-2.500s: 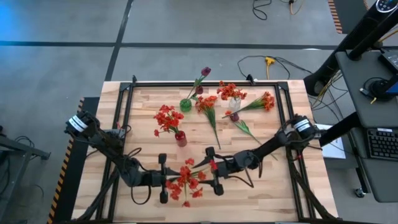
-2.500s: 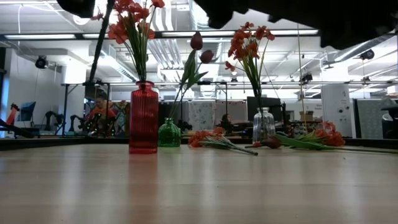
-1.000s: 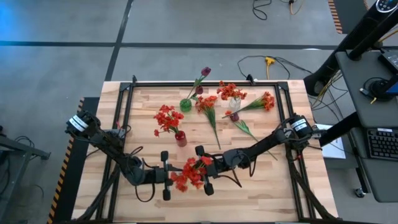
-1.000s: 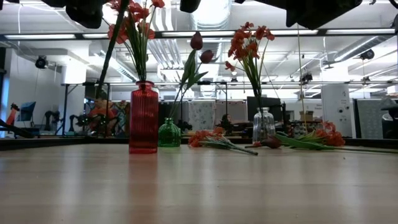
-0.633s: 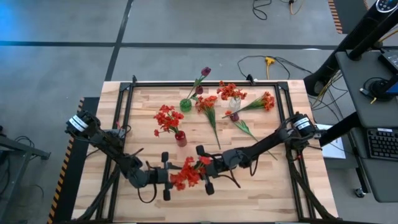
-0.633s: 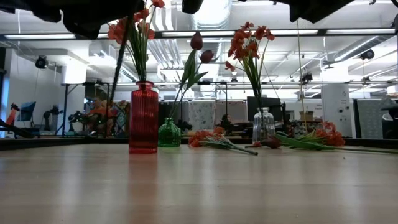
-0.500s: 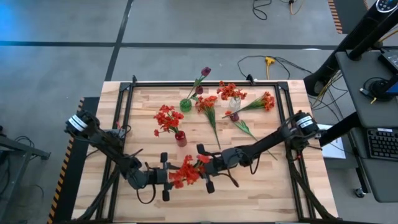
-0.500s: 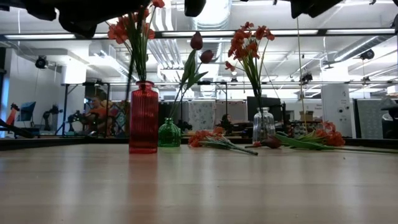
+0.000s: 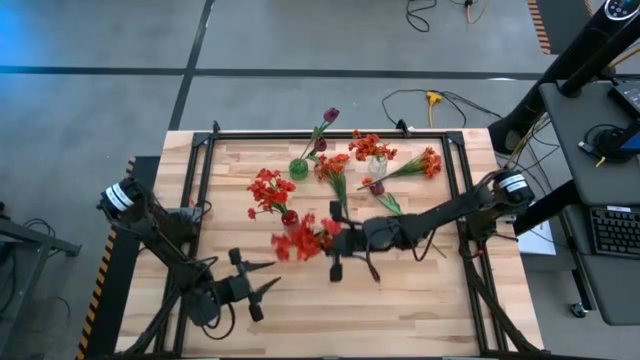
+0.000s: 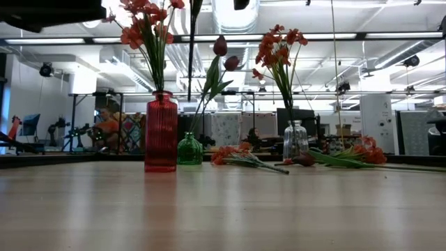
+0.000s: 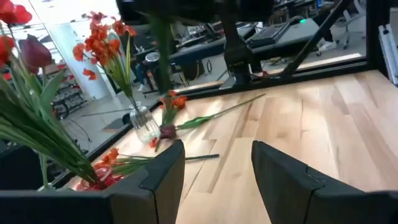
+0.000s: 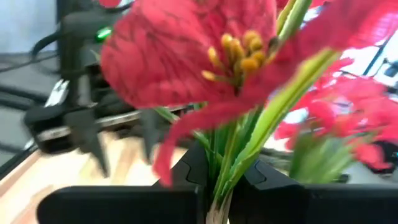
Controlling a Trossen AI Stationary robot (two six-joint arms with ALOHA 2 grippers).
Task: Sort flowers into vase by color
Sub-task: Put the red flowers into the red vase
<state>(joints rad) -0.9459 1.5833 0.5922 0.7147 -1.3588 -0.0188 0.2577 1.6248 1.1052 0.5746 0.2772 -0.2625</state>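
Now | right tool (image 9: 336, 246) pinched red flower stem (image 9: 303, 239), blooms just beside red vase (image 9: 289, 216) | left tool (image 9: 262, 289) spread, empty, well apart over desk (image 9: 440, 300) | risk: leaves snag vase's bouquet, stem misses narrow neck, vase tips.

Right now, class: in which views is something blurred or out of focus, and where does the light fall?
Right wrist view: the red flower held in the right gripper fills the picture, soft and blurred. High view: that flower is smeared. Low view: bright ceiling lights, sharp red vase. Left wrist view: the dark stem is hazy.
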